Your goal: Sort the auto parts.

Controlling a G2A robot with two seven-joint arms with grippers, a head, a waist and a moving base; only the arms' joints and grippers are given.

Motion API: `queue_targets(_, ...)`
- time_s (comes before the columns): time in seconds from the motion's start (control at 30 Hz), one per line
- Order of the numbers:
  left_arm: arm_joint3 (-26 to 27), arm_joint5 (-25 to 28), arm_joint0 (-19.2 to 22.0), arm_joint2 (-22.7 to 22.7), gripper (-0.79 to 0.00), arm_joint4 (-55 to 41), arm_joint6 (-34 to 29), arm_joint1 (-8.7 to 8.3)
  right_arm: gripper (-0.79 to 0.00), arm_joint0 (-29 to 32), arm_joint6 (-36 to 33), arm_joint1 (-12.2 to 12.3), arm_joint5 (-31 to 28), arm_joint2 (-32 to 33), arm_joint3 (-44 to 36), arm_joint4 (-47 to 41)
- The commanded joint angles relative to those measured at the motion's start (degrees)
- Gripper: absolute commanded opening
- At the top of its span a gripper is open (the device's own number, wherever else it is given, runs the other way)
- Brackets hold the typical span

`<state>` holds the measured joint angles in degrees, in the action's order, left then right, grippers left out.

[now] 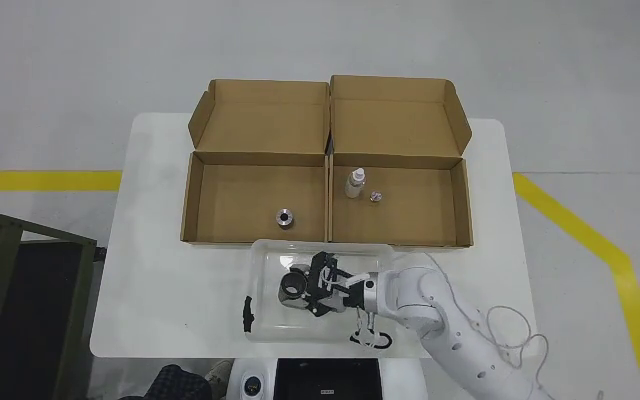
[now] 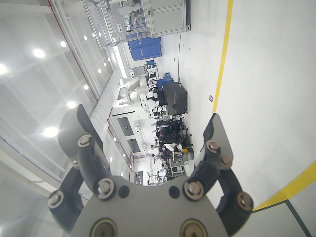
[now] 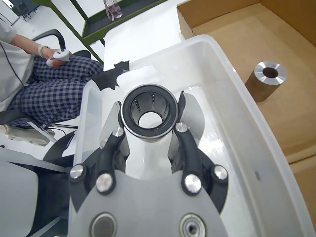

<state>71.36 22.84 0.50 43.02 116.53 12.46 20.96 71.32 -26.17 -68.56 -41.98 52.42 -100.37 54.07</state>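
Left pincer [image 2: 148, 122]: fingers apart, holding nothing. On the counter [image 1: 150, 200], the left cardboard box [image 1: 230, 200] contains a steel sleeve [image 1: 285, 217]. Within the clear tray [image 1: 265, 250], the right pincer [image 3: 150, 114] is clamped on a black bearing [image 3: 151, 97]. The right cardboard box [image 1: 420, 205] contains a white bottle [image 1: 355, 182] and a small metal part [image 1: 377, 197].

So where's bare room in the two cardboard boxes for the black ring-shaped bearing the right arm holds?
The left cardboard box is bare all around the silver metal cylinder, which stands near its robot-side wall. The right cardboard box is free across its middle and right half. Its left end is crowded by a small white bottle and a small silver part.
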Motion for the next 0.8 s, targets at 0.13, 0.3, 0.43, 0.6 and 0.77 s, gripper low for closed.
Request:
queue_targets(0.13, 0.0, 0.0, 0.0, 0.0, 0.0, 0.0, 0.0, 0.0, -0.785, 0.3, 0.8, 0.5, -3.1, 1.8, -0.8, -6.8)
queue_targets(0.3, 0.0, 0.0, 0.0, 0.0, 0.0, 0.0, 0.0, 0.0, -0.785, 0.7, 1.7, 0.9, -3.7, 3.2, -1.7, -11.1)
queue_targets(0.43, 0.0, 0.0, 0.0, 0.0, 0.0, 0.0, 0.0, 0.0, -0.785, 0.6, 2.2, 1.2, -3.6, 4.5, -1.7, -14.5)
queue_targets(0.6, 0.0, 0.0, 0.0, 0.0, 0.0, 0.0, 0.0, 0.0, -0.785, 0.7, 2.5, 1.6, -5.0, 6.0, -1.4, -19.0)
queue_targets(0.77, 0.0, 0.0, 0.0, 0.0, 0.0, 0.0, 0.0, 0.0, -0.785, 0.9, 2.6, 2.1, -5.7, 7.9, -1.1, -23.1)
